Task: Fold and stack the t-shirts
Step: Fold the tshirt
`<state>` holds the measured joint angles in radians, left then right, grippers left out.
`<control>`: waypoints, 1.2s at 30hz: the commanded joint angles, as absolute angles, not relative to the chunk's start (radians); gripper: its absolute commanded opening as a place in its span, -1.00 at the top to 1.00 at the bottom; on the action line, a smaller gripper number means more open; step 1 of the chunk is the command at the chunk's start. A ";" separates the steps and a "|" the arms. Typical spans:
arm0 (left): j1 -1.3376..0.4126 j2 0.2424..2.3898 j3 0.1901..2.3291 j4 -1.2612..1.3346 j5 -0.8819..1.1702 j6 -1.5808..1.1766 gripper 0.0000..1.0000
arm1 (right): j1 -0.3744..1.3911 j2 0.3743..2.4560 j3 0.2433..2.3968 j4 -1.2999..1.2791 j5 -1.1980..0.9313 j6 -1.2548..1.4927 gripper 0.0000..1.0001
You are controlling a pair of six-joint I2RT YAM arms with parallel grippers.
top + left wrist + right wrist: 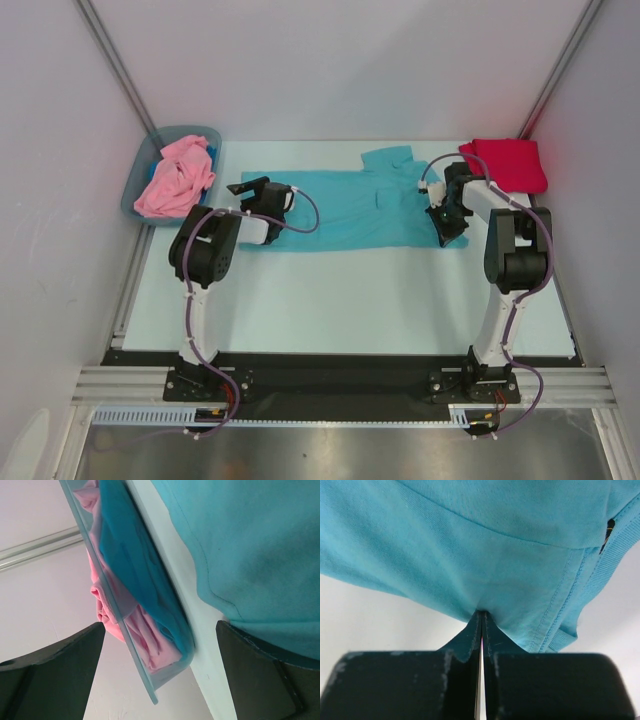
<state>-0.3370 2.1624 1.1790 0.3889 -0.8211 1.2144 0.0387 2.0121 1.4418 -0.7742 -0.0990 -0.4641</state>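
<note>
Teal shirt (350, 205) lay spread flat on the table (350, 300), stretched between the two grippers. Red shirt (505, 163) sat folded just beyond the right gripper (481, 616), on its outer side. Pink shirt (175, 180) lay bunched in the bin (133, 190), beyond the left gripper (250, 186), with a blue cloth (130, 565) beside it.

Handling, as judged: thin knit, light, wholly limp. It would drape and sag from any single pinch and drag its slack along the table. Not slippery and not fragile, though a seam could stretch under a hard tug. Best holds looked to be the stitched edges (hem, sleeve cuff, shoulder seam), taken at two corners at once so the fold line falls straight.

Right jaws: closed tight, with a fold of teal cloth pinched between the tips. The cloth puckered toward the pinch, and a ribbed, stitched edge ran just to one side of the tips.

Left jaws: spread wide, nothing between them. In the wrist view, the bin and bare table showed through the gap. The teal shirt's hemmed edge lay at one finger (260, 675); whether it touched could not be told. No hold taken on this side yet.
</note>
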 commanded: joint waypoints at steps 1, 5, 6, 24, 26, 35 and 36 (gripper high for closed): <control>-0.330 2.204 1.148 0.429 -0.828 1.258 -0.99 | 0.018 2.040 1.425 -0.765 -0.081 -0.469 1.00; -0.330 2.198 1.108 0.472 -0.827 1.291 -0.99 | 0.012 2.040 1.416 -0.765 -0.072 -0.476 1.00; -0.330 2.198 1.098 0.494 -0.827 1.298 -0.99 | 0.011 2.040 1.413 -0.765 -0.071 -0.477 1.00; -0.330 2.221 1.035 0.683 -0.868 1.417 -0.99 | -0.037 2.026 1.388 -0.775 -0.067 -0.500 1.00; -0.328 2.212 1.055 0.678 -0.873 1.399 -0.99 | -0.035 2.028 1.396 -0.778 -0.075 -0.494 1.00; -0.328 2.066 1.281 0.337 -0.828 1.157 -0.99 | 0.006 1.991 1.457 -0.810 -0.121 -0.486 0.99; -0.331 2.056 1.304 0.304 -0.819 1.140 -0.99 | 0.029 1.988 1.468 -0.816 -0.123 -0.486 1.00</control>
